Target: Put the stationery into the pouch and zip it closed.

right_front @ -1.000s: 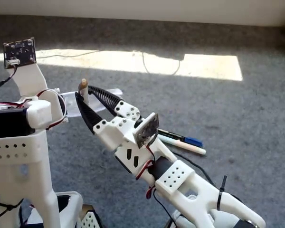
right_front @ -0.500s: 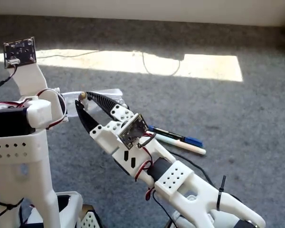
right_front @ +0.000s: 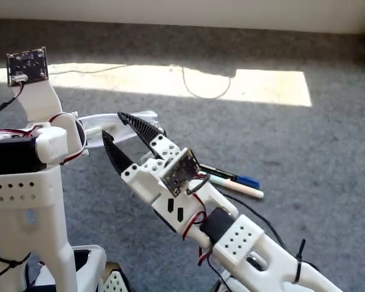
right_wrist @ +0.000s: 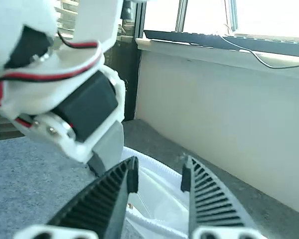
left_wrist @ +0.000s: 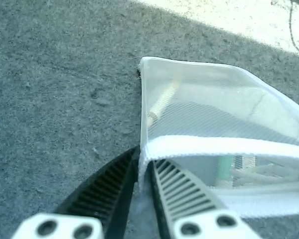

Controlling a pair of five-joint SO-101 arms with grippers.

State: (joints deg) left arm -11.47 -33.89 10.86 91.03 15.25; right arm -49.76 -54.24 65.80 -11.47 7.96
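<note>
White mesh pouch (left_wrist: 209,114) was clamped by its rim in the fingers of the left gripper (left_wrist: 143,162) above grey carpet (left_wrist: 50,74), the right gripper (right_wrist: 159,174) at its mouth with fingers apart and empty, a black-and-blue pen (right_front: 228,175) and white pen (right_front: 240,189) lying behind, nearer that arm.

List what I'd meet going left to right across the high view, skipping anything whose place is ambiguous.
left arm → right gripper, open → two pens lying together on the carpet. The pouch overlaps the gripper, so it is left out of the order.
</note>
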